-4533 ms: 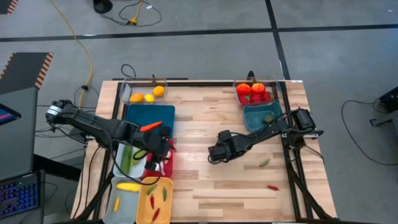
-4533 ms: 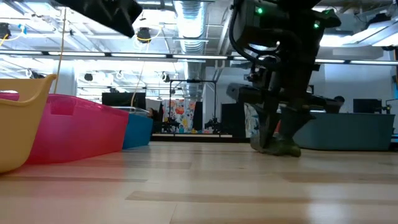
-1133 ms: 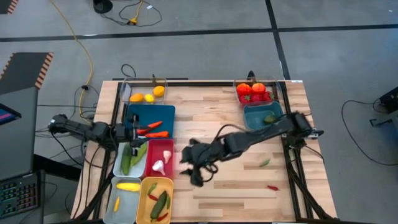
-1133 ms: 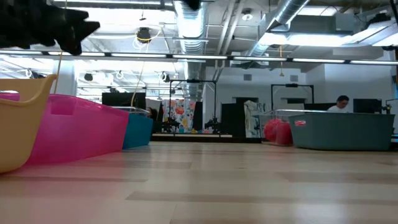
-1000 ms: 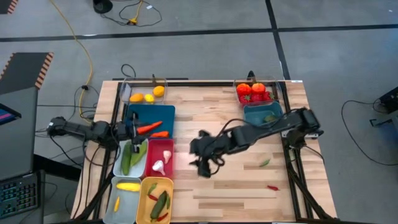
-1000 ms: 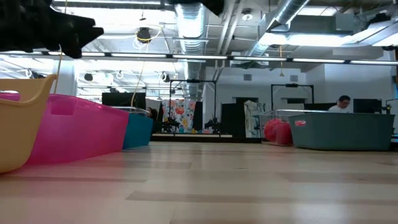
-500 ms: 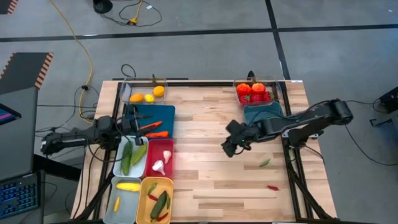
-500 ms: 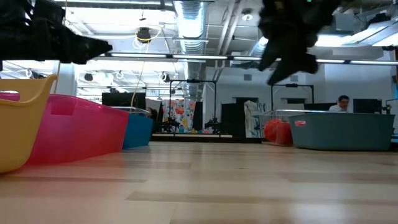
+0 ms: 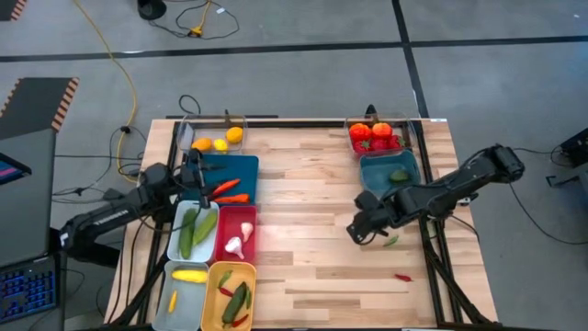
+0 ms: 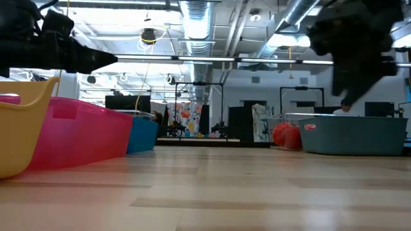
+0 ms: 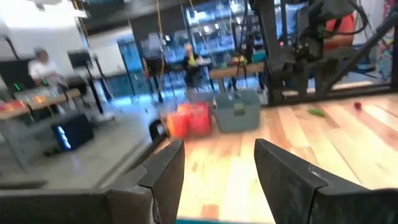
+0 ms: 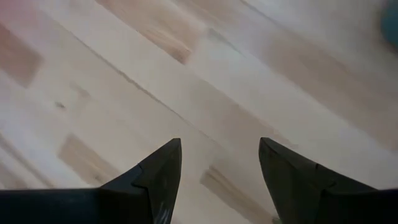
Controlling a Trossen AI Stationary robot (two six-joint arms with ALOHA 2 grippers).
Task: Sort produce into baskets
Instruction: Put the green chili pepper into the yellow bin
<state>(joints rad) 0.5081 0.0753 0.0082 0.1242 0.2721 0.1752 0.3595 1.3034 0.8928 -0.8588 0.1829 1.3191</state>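
Loose produce: a small green chilli lies on the bare bench, long axis slanted, one end toward the right rear corner. A small red chilli lies nearer the front edge, long axis roughly across the bench. Which end of either is the stem cannot be told.

Right gripper hangs over bare wood just left of the green chilli, not touching it; the red chilli sits well forward of it. In the right wrist view its fingers stand apart with nothing between them — empty. Left gripper hangs at the left edge of the dark blue basket, fingers parted, holding nothing.

Sorted items:
- two carrots in the dark blue basket, long axes across the bench;
- two cucumbers in the white basket, long axes slanted front to back;
- garlic in the red basket;
- tomatoes in the clear basket at the right rear, teal basket just in front of it.

Surface: pale wood planks in a dark frame. Room: grey floor with cables; the low view shows ceiling ducts and strip lights.
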